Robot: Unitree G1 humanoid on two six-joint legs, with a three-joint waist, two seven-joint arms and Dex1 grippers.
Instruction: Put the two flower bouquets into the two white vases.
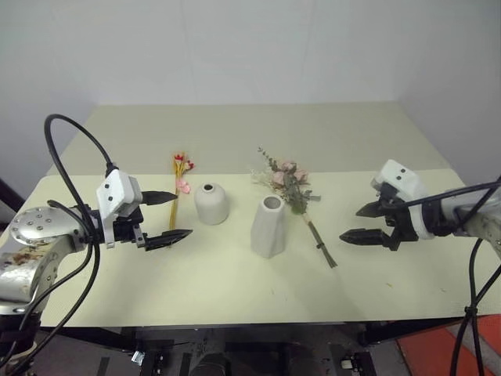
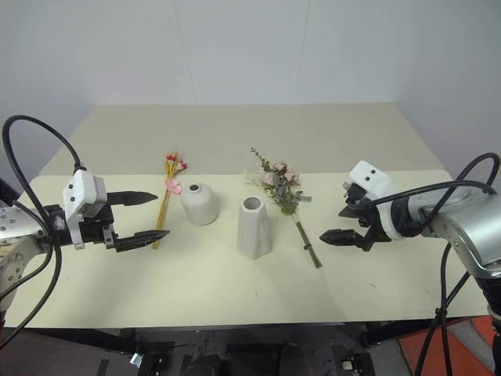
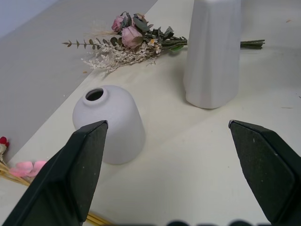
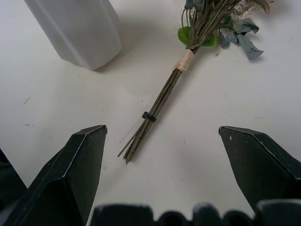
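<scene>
Both bouquets lie flat on the pale table point(image 1: 235, 294). The slim bouquet point(image 1: 178, 188) of yellow stalks, red buds and a pink blossom is on the left. The bushy bouquet point(image 1: 288, 182) with pink roses lies right of centre, its stems point(image 4: 157, 106) pointing toward the front. Between them stand the short round vase point(image 1: 211, 204) and the taller tapered vase point(image 1: 268, 227), both upright. My left gripper point(image 1: 182, 215) hovers open just left of the short vase, over the slim bouquet's stalks. My right gripper point(image 1: 350, 224) hangs open to the right of the bushy bouquet's stem ends, holding nothing.
The table's front edge point(image 1: 258, 321) runs close below both arms. A plain white wall point(image 1: 250, 47) rises behind the far edge. Black cables point(image 1: 74, 157) loop up from both arms.
</scene>
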